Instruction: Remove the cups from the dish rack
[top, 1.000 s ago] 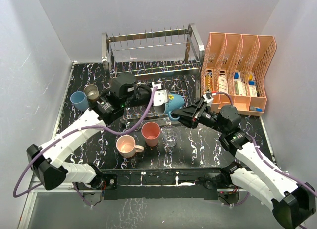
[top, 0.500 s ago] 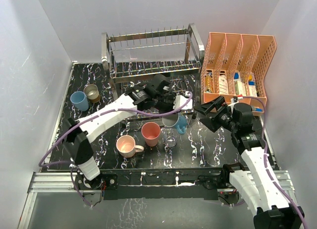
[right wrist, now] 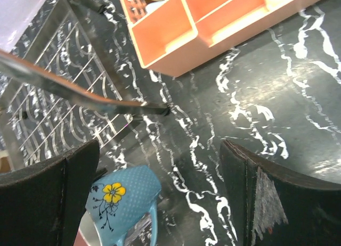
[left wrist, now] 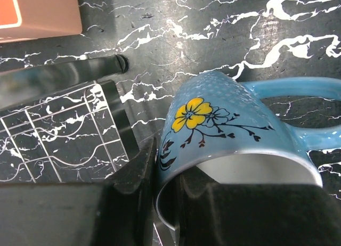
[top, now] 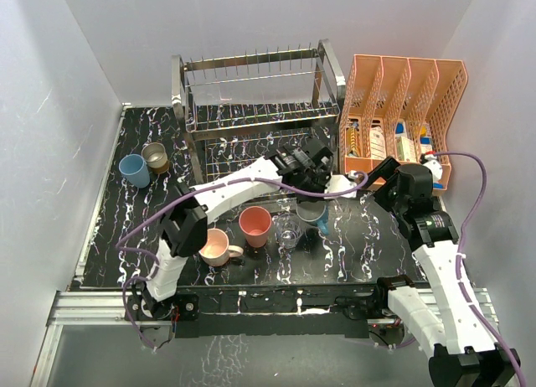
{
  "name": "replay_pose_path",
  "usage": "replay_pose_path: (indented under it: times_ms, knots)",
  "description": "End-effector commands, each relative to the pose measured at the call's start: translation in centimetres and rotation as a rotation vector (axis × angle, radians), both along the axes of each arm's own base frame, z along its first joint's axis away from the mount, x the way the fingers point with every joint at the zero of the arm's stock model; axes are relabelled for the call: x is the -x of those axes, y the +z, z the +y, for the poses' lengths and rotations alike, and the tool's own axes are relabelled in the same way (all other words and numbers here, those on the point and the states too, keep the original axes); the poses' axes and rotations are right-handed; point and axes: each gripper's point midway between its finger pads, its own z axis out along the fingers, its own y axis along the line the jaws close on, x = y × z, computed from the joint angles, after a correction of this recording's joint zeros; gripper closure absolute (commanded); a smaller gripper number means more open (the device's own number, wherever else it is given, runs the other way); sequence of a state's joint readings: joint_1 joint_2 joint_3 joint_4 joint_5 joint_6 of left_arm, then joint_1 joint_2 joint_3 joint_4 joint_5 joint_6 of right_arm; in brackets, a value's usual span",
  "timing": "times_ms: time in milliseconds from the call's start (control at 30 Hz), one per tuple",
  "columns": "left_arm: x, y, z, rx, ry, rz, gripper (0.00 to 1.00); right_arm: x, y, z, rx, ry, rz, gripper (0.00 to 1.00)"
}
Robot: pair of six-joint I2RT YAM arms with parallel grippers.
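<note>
Teal mug [left wrist: 234,123], yellow flower on its side, stands roughly upright just off the right front corner of the rack [top: 178,85]. Its mouth is up toward my left wrist and its handle points away from the rack. I cannot tell whether its base touches the table [top: 368,253]. My left arm stretches across the rack's front, wrist bent down over the mug. My left gripper [left wrist: 166,199] pinches the rim, one finger inside and one outside. My right gripper [right wrist: 160,150] hangs spread wide to the right of the mug and apart from it.
</note>
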State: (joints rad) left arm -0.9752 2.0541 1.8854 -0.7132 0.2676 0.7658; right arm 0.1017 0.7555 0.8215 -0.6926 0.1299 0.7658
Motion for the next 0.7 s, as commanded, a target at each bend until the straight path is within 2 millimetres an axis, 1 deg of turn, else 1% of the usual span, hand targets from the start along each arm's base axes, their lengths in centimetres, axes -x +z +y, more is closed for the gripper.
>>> replay_pose_path:
  times_ms: [0, 167, 400, 567, 600, 667]
  knots:
    - [0.2, 1.6, -0.9, -0.013, -0.018, -0.040, 1.00, -0.1, -0.5, -3.2, 0.129, -0.113, 0.008, 0.02]
    - [0.1, -0.2, -1.6, -0.089, -0.027, -0.047, 1.00, -0.5, -1.5, -3.9, 0.149, -0.136, 0.027, 0.02]
    - [0.3, -2.6, -1.6, -0.194, -0.031, -0.027, 1.00, -0.5, -1.4, -5.1, 0.184, -0.183, 0.023, 0.02]
    - [0.2, -3.3, -1.9, -0.206, -0.040, -0.032, 1.00, -0.2, -1.8, -5.4, 0.192, -0.195, 0.029, 0.02]
    - [0.2, -3.4, -1.9, -0.207, -0.040, -0.032, 0.98, -0.2, -1.9, -5.4, 0.191, -0.195, 0.030, 0.02]
    - [0.3, -3.4, -2.0, -0.205, -0.041, -0.032, 0.91, -0.1, -2.2, -5.4, 0.190, -0.196, 0.031, 0.02]
